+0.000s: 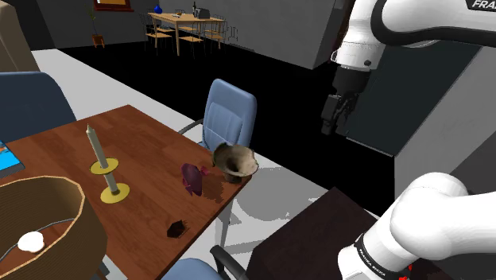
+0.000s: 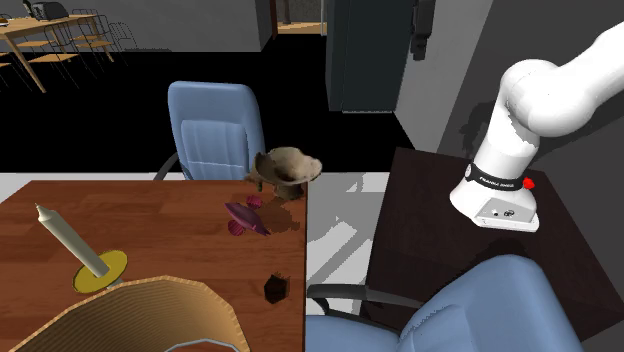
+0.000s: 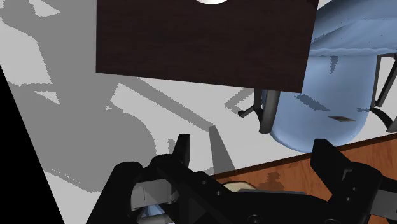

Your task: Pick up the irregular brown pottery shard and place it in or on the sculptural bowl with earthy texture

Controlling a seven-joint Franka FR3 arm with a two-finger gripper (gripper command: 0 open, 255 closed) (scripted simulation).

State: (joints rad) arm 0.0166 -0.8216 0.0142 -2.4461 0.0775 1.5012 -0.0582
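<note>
Well, our jaws hang wide apart; a clumsy approach could knock the small dark shard off the tabletop edge.

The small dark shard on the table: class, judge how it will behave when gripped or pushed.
The shard looks small and chunky, so probably stiff and light. Its irregular outline suggests it would skid, not roll. Lying near the table edge, a push might drop it.

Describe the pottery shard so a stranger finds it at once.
Start at the reddish-brown wooden table and follow its edge nearest the robot's stand. There, between the purple object and the tan lampshade, lies a small, dark brown angular shard. It is the smallest, darkest thing on the table.
</note>
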